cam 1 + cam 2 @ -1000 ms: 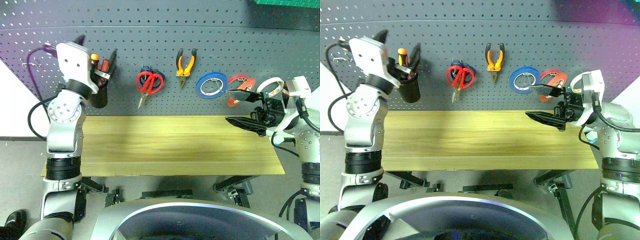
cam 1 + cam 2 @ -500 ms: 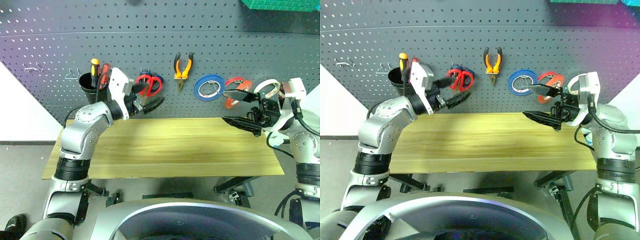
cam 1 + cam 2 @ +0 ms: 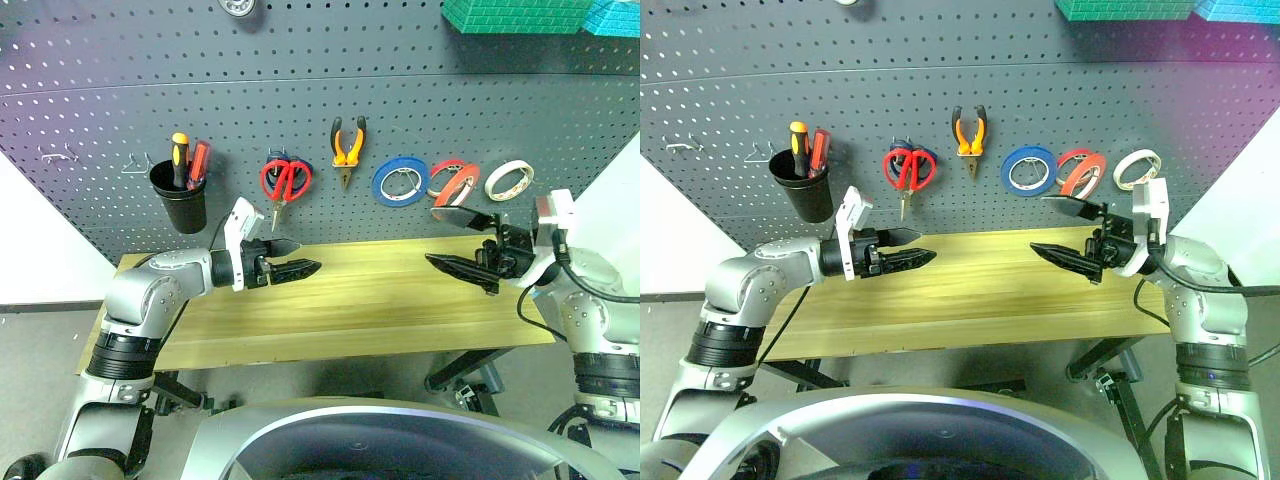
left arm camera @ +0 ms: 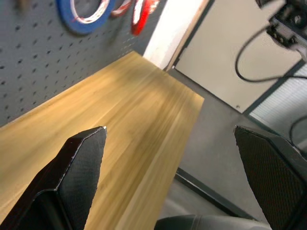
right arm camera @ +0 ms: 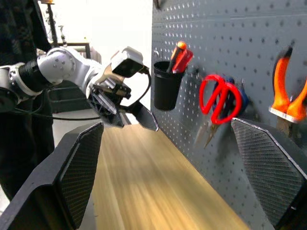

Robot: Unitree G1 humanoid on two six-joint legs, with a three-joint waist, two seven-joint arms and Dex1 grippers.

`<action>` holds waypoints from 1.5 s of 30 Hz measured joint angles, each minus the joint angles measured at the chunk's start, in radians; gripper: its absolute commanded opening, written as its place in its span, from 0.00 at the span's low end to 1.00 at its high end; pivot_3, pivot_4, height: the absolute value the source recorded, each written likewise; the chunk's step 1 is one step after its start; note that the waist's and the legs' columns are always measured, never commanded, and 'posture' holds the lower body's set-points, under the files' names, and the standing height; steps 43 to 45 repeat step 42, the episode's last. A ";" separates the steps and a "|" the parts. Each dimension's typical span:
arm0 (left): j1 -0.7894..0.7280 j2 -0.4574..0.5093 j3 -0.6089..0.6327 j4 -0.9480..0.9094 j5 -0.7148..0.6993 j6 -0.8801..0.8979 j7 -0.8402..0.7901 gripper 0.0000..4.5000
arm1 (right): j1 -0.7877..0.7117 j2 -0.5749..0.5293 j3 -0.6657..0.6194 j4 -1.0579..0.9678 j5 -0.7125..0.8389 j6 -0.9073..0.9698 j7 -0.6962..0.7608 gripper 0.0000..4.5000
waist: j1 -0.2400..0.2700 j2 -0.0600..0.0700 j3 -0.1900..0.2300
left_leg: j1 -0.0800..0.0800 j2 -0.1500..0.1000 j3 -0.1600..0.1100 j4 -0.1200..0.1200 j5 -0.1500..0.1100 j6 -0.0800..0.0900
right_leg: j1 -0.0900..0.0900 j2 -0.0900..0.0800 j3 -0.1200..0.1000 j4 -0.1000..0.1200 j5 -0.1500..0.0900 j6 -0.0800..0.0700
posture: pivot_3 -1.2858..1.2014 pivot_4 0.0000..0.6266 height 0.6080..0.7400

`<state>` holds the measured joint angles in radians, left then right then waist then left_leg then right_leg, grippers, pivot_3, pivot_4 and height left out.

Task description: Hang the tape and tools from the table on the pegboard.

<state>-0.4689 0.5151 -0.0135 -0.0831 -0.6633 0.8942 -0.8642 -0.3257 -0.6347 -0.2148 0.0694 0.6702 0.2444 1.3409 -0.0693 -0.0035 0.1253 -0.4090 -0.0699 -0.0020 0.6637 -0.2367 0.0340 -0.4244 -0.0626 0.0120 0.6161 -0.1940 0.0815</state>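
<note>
Judged complete: counter [image 3: 380, 300] at centre frame lay bare; tape [image 3: 452, 182], scissors [image 3: 285, 181], pliers [image 3: 347, 147], screwdriver [image 3: 180, 158] hung on pegboard [image 3: 300, 90] above. Left gripper [image 3: 290, 269], right gripper [image 3: 452, 240]: jaws wide apart, held nothing.

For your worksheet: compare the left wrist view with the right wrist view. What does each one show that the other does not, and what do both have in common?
Left wrist view alone: the blue tape roll and a red tape roll hanging on the pegboard, and the grey floor past the table's end.

Right wrist view alone: the black cup with screwdrivers, the red-handled scissors, the orange-handled pliers, and the left gripper, open.

Both: the light wooden table with nothing lying on it, the pegboard, and the viewing gripper's own fingers spread wide.
</note>
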 measured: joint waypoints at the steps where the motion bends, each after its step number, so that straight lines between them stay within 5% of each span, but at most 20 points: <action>1: 0.003 0.001 0.001 -0.001 -0.001 0.000 0.000 0.99 | 0.003 0.002 0.005 0.001 -0.006 -0.006 -0.002 1.00 | 0.000 0.001 -0.001 | 0.000 0.000 0.000 0.000 0.000 0.000 | 0.000 0.000 0.000 0.000 0.000 0.000 | 0.47 0.09 1.00; 14: 0.106 -0.004 0.079 -0.082 0.004 -0.030 0.111 0.99 | 0.029 0.047 0.037 0.048 -0.059 -0.058 -0.009 1.00 | -0.001 0.001 -0.001 | 0.000 0.000 0.000 -0.002 0.000 0.000 | -0.001 -0.001 0.001 -0.001 -0.001 -0.001 | 0.47 0.15 1.00; 45: 0.076 -0.049 0.116 -0.072 0.018 -0.101 0.217 0.99 | -0.003 0.099 0.079 0.051 -0.055 -0.034 -0.017 1.00 | 0.003 0.001 0.004 | 0.000 0.000 0.000 -0.012 0.000 0.000 | -0.004 -0.002 0.001 -0.004 -0.004 -0.004 | 0.48 0.21 1.00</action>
